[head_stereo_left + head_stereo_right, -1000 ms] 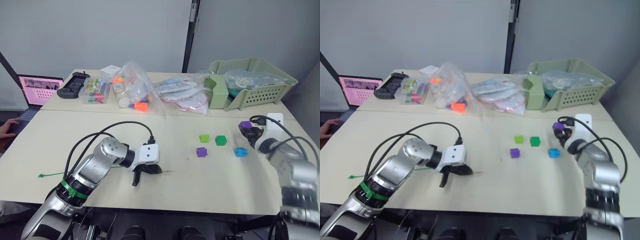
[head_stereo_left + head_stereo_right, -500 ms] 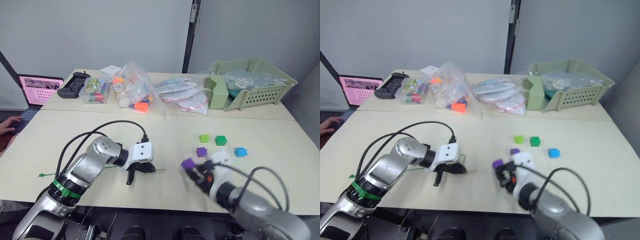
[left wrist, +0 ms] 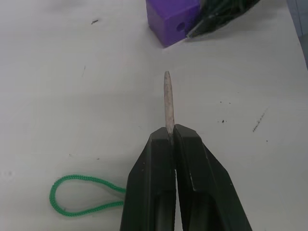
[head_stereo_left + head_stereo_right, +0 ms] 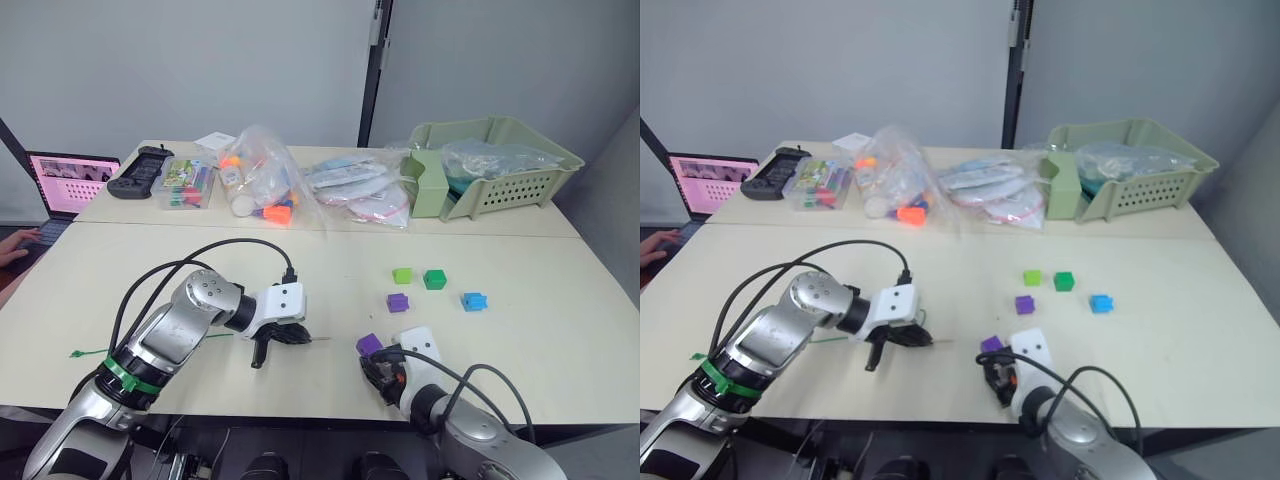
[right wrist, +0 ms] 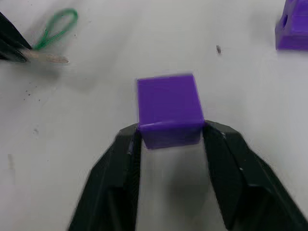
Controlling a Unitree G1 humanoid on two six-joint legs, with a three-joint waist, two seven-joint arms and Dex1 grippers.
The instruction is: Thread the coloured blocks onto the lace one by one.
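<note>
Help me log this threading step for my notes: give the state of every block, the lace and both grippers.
left gripper: shut on the lace tip
lace: stiff tip pointing toward the just-released block, green loop lying on the table
right gripper: opening, letting go of the purple block
purple block: just released, not threaded
second purple block: loose on the table
lime green block: loose
dark green block: loose
blue block: loose
</note>
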